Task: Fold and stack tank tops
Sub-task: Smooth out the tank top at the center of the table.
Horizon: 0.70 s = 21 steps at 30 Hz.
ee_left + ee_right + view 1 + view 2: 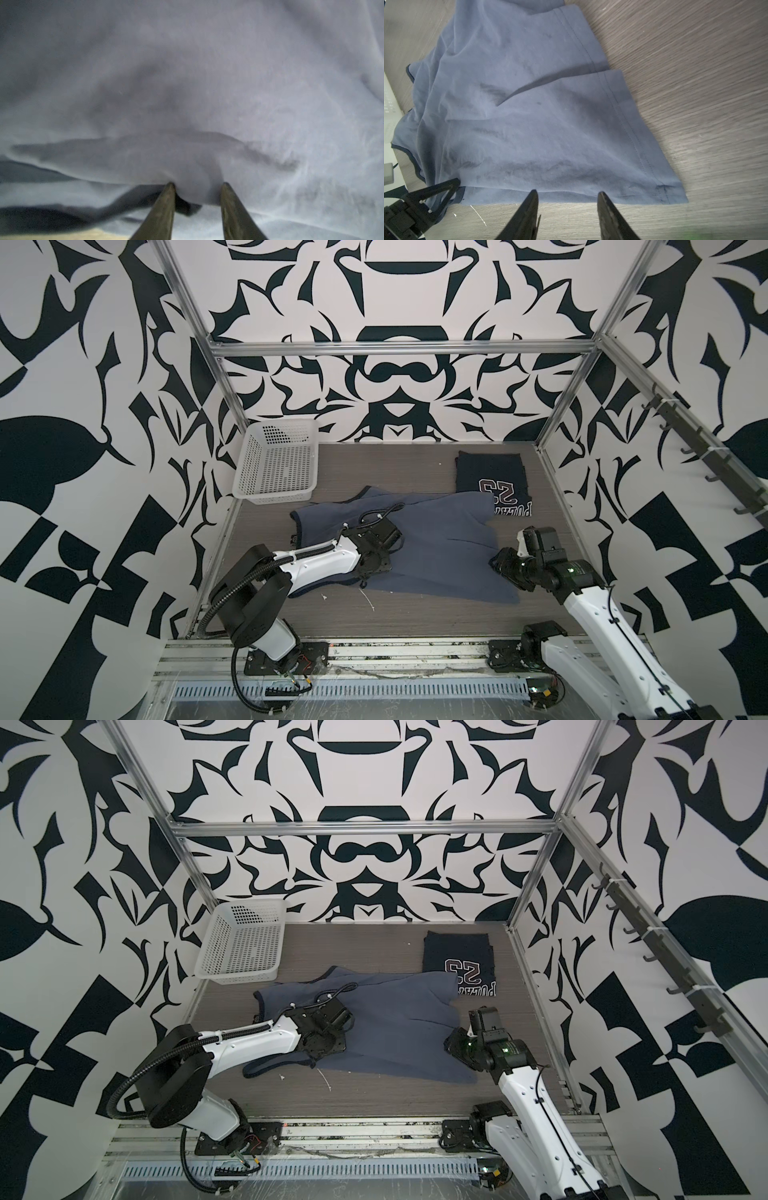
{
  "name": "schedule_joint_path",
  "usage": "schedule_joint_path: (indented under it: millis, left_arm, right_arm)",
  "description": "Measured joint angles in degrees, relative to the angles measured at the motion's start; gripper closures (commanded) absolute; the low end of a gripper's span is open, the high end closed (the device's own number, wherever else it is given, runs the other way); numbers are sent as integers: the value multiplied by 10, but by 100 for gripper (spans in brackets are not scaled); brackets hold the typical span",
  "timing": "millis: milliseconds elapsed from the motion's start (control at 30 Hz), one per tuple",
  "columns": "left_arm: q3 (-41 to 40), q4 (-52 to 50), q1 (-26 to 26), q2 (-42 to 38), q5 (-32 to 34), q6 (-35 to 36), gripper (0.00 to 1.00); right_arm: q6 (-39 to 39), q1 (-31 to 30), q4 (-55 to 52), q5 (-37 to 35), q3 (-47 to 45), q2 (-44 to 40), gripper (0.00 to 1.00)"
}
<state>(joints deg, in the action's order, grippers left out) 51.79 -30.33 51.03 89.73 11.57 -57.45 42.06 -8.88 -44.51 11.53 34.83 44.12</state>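
A slate grey-blue tank top (440,543) (399,1027) lies spread and rumpled across the middle of the table. A dark navy tank top (490,477) (457,957) with a "23" print lies folded at the back right, its near edge touching the grey one. My left gripper (198,185) points down into the grey top's left part. Its jaws stand apart, with a pucker of the cloth (187,83) bunched between the tips. My right gripper (566,194) is open, raised well above the table at the near side edge of the grey top (539,124), close to its hemmed corner.
A white perforated basket (276,464) (243,944) stands at the back left, just beyond the grey top. A metal frame (548,456) and patterned walls enclose the wooden table (415,614). White scraps (368,599) lie near the front.
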Motion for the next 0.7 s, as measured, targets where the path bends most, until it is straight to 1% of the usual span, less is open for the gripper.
schedule_joint_path:
  millis: [133,267,467,600,700]
  left_arm:
    - [0,-4,13,0,1,-9,57]
    - [0,-3,16,2,5,-14,67]
    - [0,-5,17,11,22,-13,88]
    - [0,-9,22,11,28,-9,91]
    - [0,-17,35,11,35,-9,94]
  right_arm:
    - [0,0,8,0,0,10,50]
    - [0,-2,13,1,-1,15,50]
    - [0,-2,16,1,-1,15,51]
    - [0,-2,16,1,-1,15,52]
    - [0,-2,16,0,-1,16,52]
